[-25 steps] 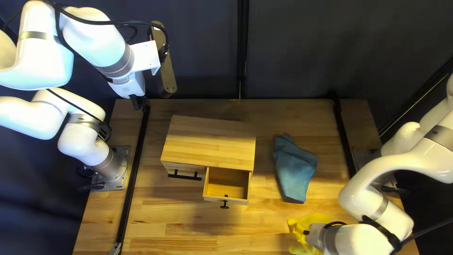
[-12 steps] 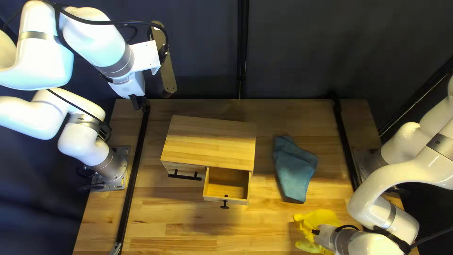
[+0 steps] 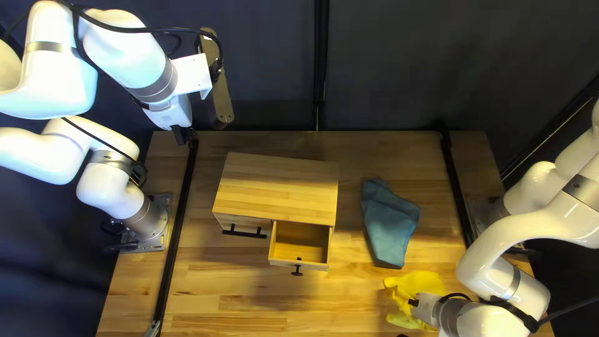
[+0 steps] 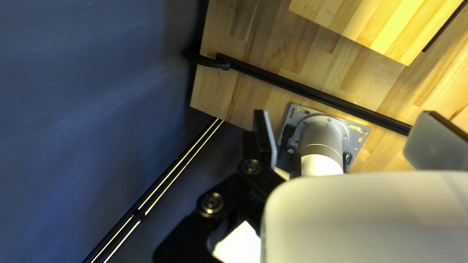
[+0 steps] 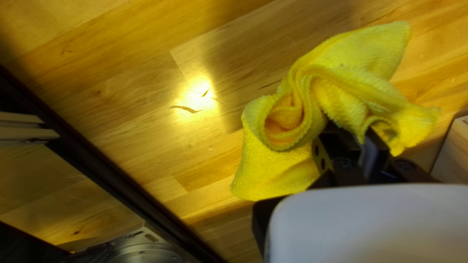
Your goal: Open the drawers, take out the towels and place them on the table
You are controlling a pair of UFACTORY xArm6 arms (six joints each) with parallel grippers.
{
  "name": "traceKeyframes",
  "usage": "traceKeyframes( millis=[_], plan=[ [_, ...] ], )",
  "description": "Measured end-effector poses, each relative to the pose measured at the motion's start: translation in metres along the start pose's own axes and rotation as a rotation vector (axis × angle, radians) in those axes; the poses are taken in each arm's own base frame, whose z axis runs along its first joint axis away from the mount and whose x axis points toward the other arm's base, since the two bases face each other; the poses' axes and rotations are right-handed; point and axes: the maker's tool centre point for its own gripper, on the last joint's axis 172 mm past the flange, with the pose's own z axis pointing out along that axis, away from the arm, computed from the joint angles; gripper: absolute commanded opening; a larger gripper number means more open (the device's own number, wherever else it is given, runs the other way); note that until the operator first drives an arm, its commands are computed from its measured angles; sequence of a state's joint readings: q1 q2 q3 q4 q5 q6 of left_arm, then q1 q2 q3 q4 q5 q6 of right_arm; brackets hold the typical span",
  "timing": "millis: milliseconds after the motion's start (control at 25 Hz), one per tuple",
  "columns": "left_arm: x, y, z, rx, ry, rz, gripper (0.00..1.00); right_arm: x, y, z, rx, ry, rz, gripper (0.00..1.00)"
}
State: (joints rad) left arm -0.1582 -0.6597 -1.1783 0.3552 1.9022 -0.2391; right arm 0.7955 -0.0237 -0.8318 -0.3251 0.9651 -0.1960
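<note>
overhead, a pale wooden desk (image 3: 234, 290) stands before a dark curtain (image 3: 421, 61); black rails (image 3: 180, 224) run front to back on either side of the drawer cabinet (image 3: 278, 189). as the top left view shows it, the cabinet's right drawer (image 3: 299, 252) is pulled out and its left drawer (image 3: 241, 221) is closed. a blue towel (image 3: 388, 222) lies on the desk just right of the cabinet. nearer the front edge, right of the cabinet, the right end effector (image 5: 345, 149) is clamped on a bunched yellow towel (image 5: 292, 153). the left end effector (image 4: 349, 138), fingers apart, is raised behind and left of the cabinet, with its arm's base plate (image 4: 358, 138) ahead of it.
</note>
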Motion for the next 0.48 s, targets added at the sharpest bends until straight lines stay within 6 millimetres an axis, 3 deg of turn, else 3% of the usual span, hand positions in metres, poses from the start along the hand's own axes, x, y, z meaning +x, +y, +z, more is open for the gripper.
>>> traceKeyframes(
  millis=[480],
  plan=[
    [0.000, 0.000, 0.000, 0.000, 0.000, 0.000, 1.00, 0.006, 0.009, 0.015, -0.094, -0.011, -0.020, 0.00]
  ],
)
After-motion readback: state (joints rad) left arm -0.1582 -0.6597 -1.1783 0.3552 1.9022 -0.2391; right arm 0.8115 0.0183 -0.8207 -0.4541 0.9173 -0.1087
